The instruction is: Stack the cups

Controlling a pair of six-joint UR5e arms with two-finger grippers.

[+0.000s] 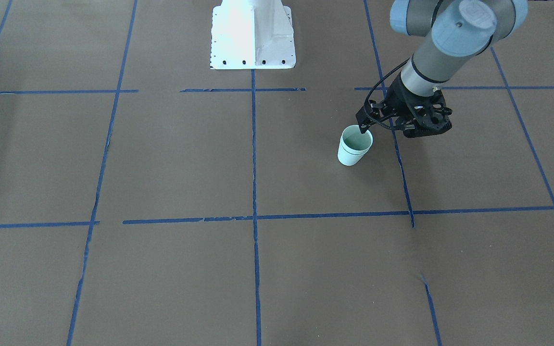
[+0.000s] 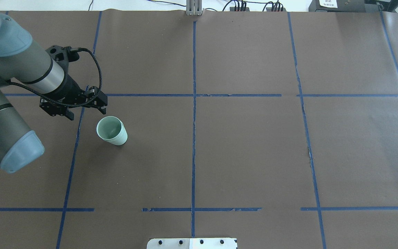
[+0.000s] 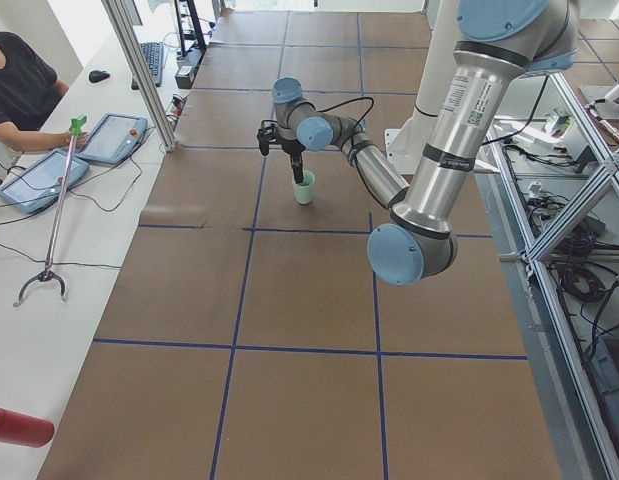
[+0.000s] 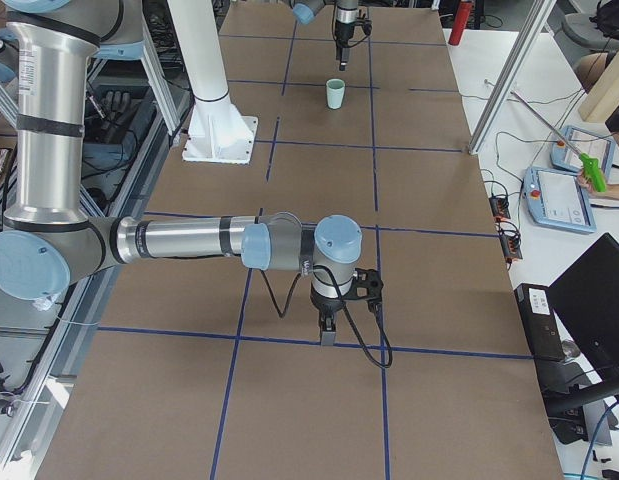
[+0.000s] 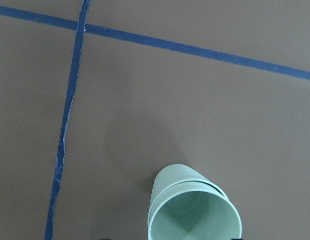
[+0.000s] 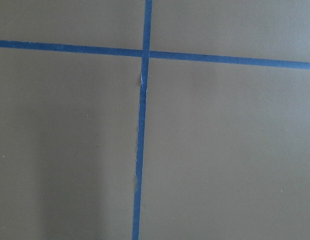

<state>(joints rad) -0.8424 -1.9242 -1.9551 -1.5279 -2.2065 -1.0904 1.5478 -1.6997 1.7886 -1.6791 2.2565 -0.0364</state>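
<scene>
Two pale mint-green cups [image 2: 112, 130] stand nested, one inside the other, on the brown table left of centre. They also show in the front view [image 1: 354, 148]. In the left wrist view the inner cup [image 5: 195, 215] sits in the outer cup [image 5: 160, 187], and both rims show. My left gripper [image 2: 86, 113] is open and empty, just above and beside the cups' rim, with one finger [image 1: 364, 126] close to the rim. My right gripper [image 4: 327, 335] hangs low over the table far from the cups; I cannot tell whether it is open or shut.
The brown table is marked with a grid of blue tape lines [image 2: 193, 103]. The robot's white base [image 1: 253, 36] stands at the table's edge. Operators with tablets [image 3: 44, 175] sit at a side bench.
</scene>
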